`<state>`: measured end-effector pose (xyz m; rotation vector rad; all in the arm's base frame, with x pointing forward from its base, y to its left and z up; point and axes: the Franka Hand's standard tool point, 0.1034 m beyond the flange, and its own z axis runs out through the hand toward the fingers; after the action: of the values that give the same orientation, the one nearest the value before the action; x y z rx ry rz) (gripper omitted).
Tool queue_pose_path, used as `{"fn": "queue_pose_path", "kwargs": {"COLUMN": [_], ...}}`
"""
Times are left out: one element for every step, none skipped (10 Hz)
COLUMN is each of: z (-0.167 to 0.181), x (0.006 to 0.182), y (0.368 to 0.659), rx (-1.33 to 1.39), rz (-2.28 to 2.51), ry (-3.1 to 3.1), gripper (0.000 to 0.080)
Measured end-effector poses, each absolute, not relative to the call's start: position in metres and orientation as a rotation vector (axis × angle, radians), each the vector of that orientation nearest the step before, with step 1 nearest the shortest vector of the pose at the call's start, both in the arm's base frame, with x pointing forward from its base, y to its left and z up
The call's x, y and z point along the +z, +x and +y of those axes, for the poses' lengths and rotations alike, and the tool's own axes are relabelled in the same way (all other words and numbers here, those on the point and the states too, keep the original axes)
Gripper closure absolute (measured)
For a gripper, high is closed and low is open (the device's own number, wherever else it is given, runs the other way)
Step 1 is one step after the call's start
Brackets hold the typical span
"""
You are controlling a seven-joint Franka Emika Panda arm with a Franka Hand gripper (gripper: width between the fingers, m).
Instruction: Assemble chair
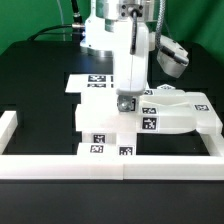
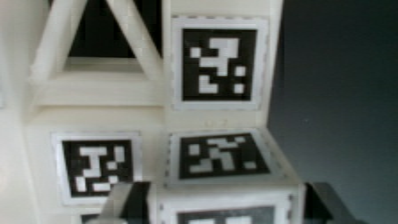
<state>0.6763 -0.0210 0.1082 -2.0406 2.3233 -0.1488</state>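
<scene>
In the exterior view, the white chair (image 1: 150, 115) is seen lying on the black table (image 1: 30, 80) near the front border rail (image 1: 110, 165), and the gripper (image 1: 125, 103) is set down on it from above — its jaws look partly open on a chair part. In the wrist view, the fingers (image 2: 121, 200) are seen pressed to either side of a tagged chair block (image 2: 217, 155). The chair is judged hard, light and a bit slippery, so it is best held by its flat sides.
</scene>
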Motion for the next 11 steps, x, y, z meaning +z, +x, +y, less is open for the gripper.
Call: {"fn": "queue_pose_path", "kwargs": {"z": [-0.021,-0.020,-0.019,-0.017,-0.015,-0.013,-0.012,-0.009,-0.009,-0.009,-0.010], "x": [0.108,0.108,0.108,0.108,0.108,0.108,0.108,0.106,0.105,0.105,0.105], "y": [0.676,0.675,0.674,0.673,0.672,0.672,0.672,0.672,0.671,0.671,0.671], "rx": [-0.146,-0.137,-0.129,-0.124,-0.106,-0.096,-0.087,-0.075,-0.077,-0.077,-0.080], "rz": [2.362,2.431,2.494,2.547,2.618,2.663,2.665,2.663,2.646,2.645,2.605], "ry": [-1.994,-1.908,-1.825,-1.718,-1.587,-1.505,-1.493,-1.489,-1.525,-1.527,-1.597], "gripper": [0.0515,0.0515,0.0515,0.0515,0.0515,0.0515,0.0515,0.0516,0.0417,0.0283,0.0283]}}
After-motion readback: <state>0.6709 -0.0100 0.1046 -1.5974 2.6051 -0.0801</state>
